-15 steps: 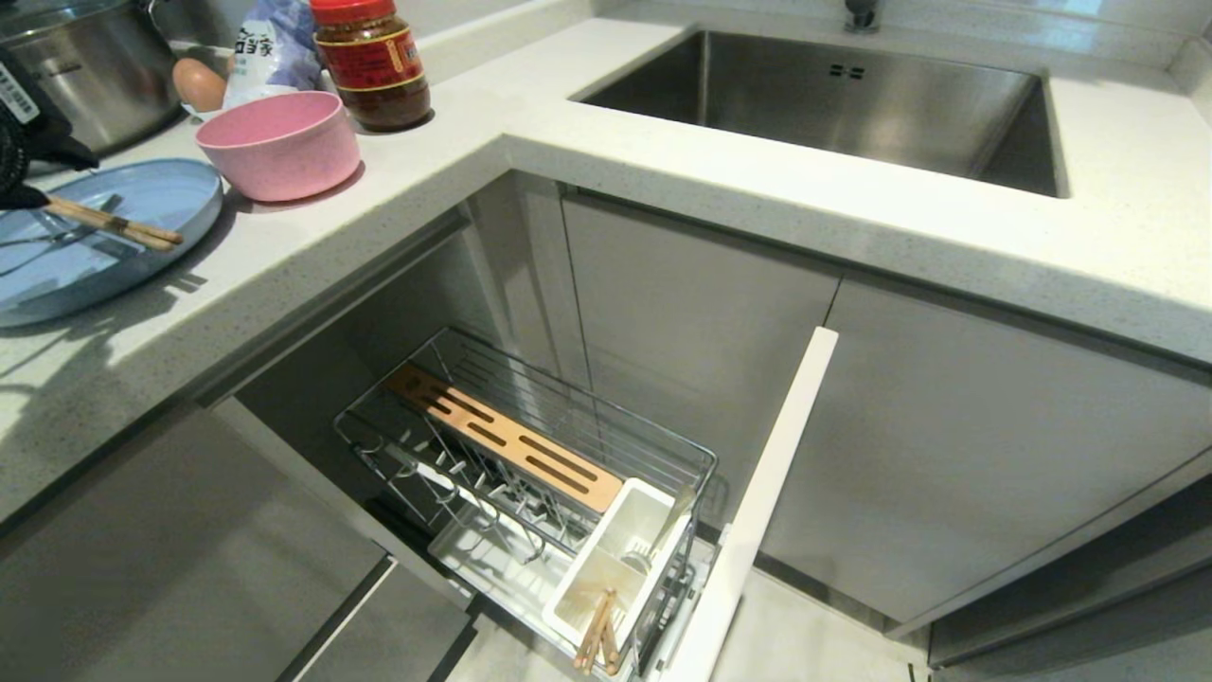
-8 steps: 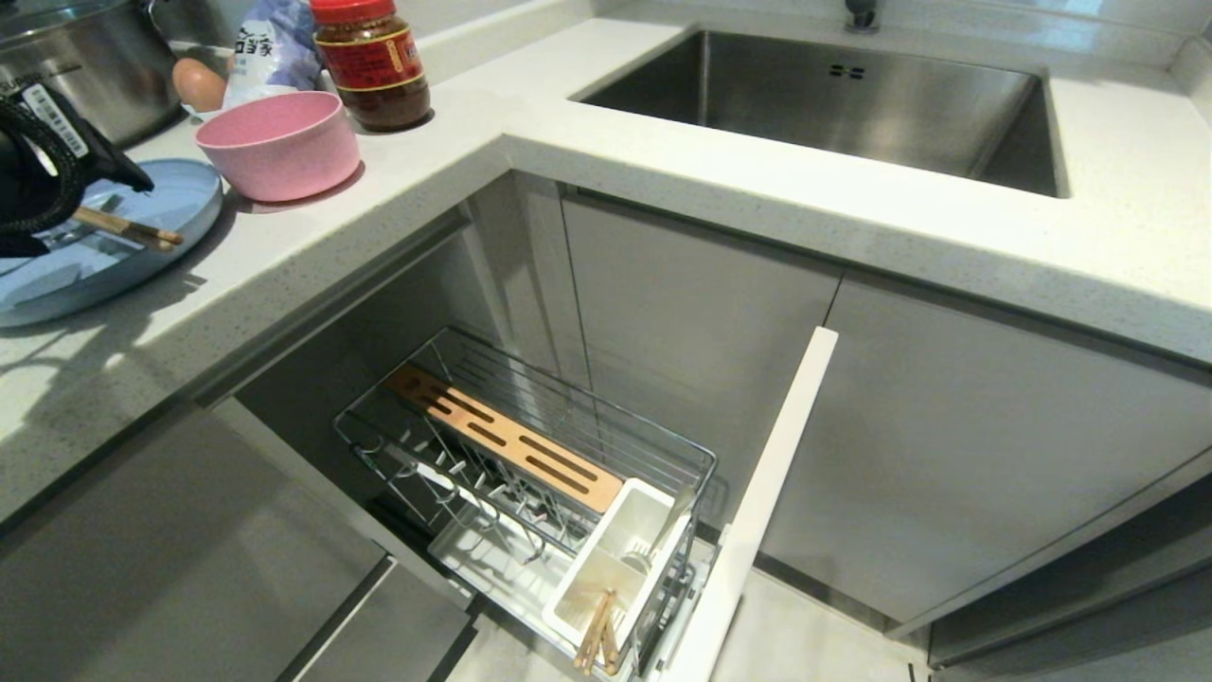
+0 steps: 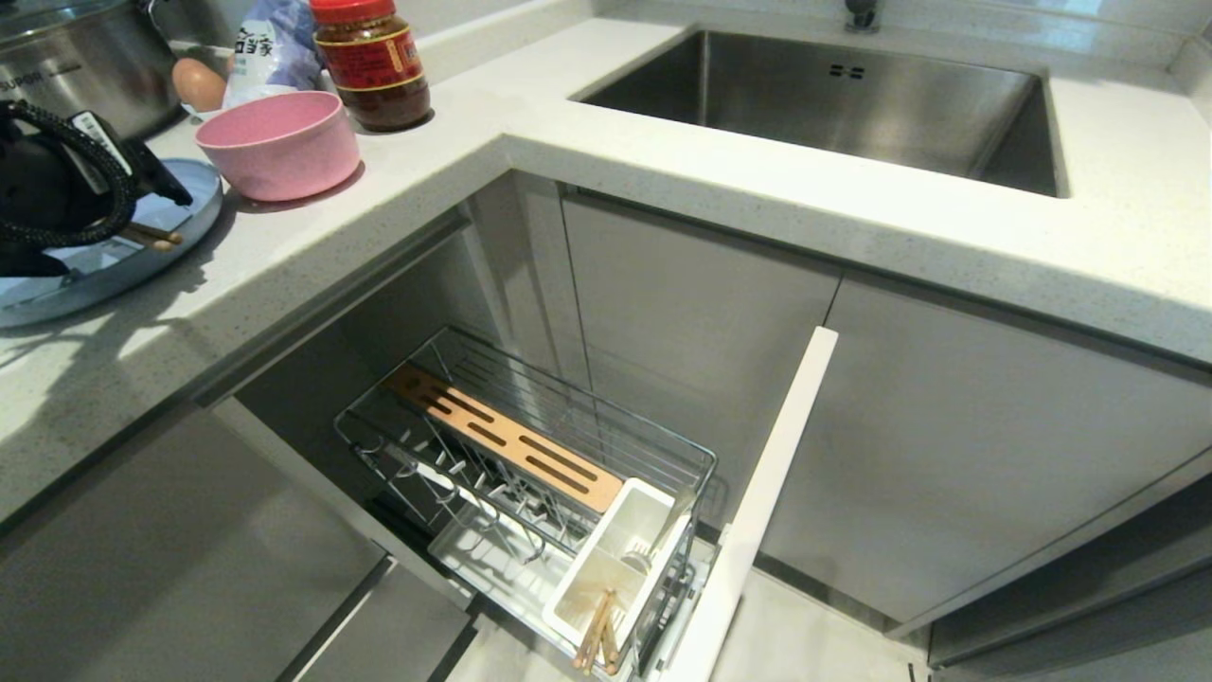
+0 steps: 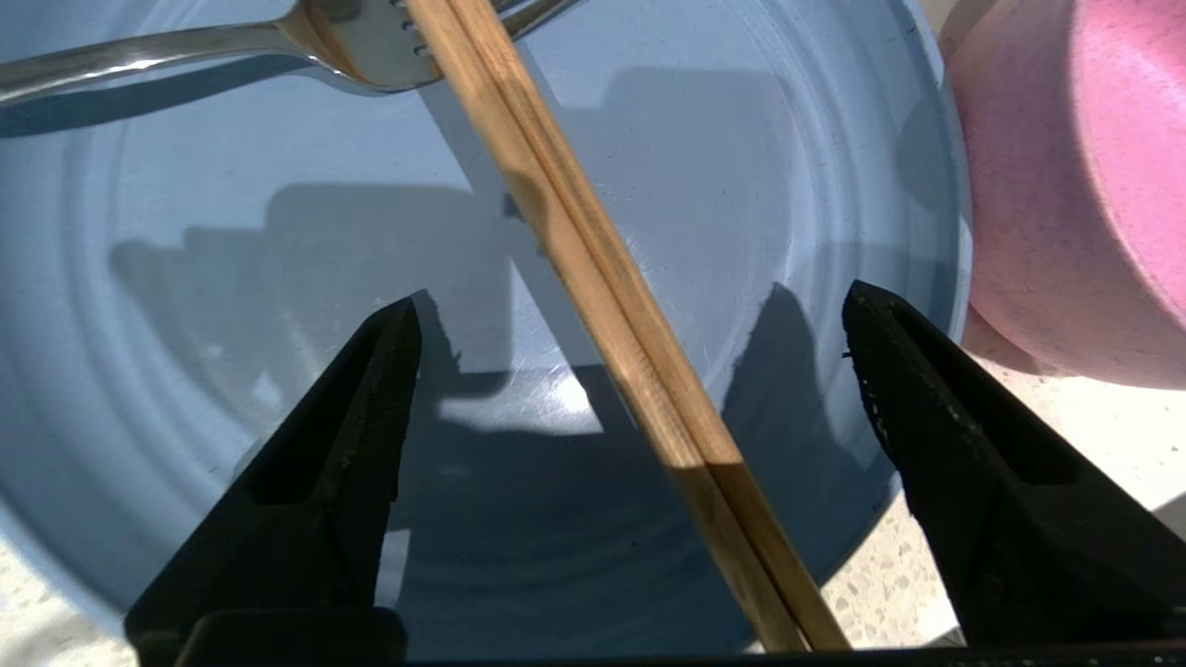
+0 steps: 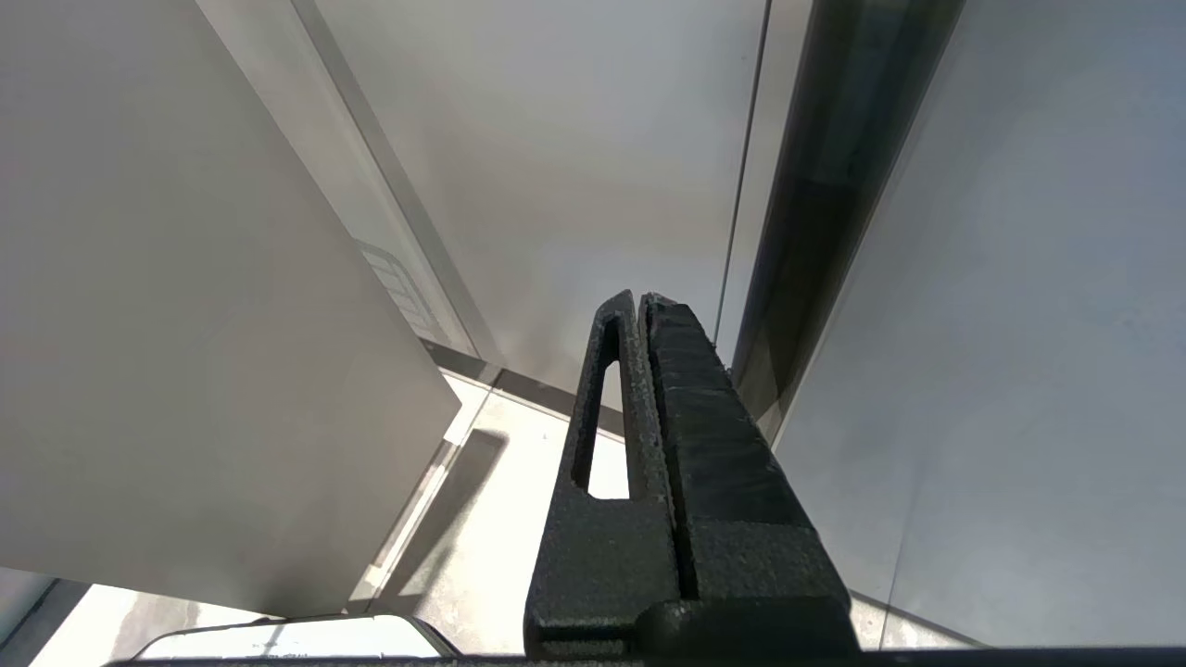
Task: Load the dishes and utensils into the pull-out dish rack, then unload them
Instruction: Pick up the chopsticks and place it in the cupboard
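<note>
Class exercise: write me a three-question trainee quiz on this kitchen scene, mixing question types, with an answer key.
1. True or false: the left gripper is gripping the chopsticks lying on the plate.
2. What stands beside the plate? A) pink bowl B) kettle C) mug
3. Fill in: the white utensil cup sits in the pull-out ____.

Key:
1. False; its fingers are spread either side.
2. A
3. dish rack
</note>
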### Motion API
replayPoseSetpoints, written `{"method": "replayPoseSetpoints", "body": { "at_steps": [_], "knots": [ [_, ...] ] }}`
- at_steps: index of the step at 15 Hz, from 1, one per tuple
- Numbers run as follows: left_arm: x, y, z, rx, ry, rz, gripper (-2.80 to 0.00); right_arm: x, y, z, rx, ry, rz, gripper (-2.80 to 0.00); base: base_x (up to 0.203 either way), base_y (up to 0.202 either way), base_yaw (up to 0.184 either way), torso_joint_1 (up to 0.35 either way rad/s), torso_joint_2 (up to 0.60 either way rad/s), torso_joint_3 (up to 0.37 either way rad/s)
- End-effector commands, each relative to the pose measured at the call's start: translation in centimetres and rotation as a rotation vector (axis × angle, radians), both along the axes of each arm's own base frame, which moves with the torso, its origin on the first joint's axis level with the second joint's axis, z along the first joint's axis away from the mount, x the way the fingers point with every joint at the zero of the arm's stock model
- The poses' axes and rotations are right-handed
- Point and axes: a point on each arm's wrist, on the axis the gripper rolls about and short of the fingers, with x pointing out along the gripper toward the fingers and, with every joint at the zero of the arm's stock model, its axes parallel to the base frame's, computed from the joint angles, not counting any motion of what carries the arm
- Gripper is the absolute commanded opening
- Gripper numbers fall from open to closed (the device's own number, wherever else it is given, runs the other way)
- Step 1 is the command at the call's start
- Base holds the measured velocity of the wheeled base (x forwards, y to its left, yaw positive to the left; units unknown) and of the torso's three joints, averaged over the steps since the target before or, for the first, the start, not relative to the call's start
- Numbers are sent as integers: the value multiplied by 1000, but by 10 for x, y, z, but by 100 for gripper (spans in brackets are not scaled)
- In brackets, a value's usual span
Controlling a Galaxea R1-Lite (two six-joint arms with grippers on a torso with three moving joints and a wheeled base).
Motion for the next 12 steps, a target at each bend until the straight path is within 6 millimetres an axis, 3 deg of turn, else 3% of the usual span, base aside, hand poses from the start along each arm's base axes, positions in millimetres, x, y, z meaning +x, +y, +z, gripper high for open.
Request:
{"method": "replayPoseSetpoints", "body": {
  "at_steps": [1, 6, 7, 12],
  "knots": [
    [3, 0, -2, -1, 10, 6, 0, 0, 0, 0, 0, -5, 0, -280, 0, 0, 0, 0, 0, 0],
    [6, 0, -4, -1, 21, 5, 0, 0, 0, 0, 0, -5, 0, -280, 0, 0, 0, 0, 0, 0],
    [6, 0, -4, -1, 19, 6, -280, 0, 0, 0, 0, -5, 2, -280, 0, 0, 0, 0, 0, 0],
    [8, 0, -5, -2, 26, 4, -280, 0, 0, 0, 0, -5, 0, -280, 0, 0, 0, 0, 0, 0]
  ]
}}
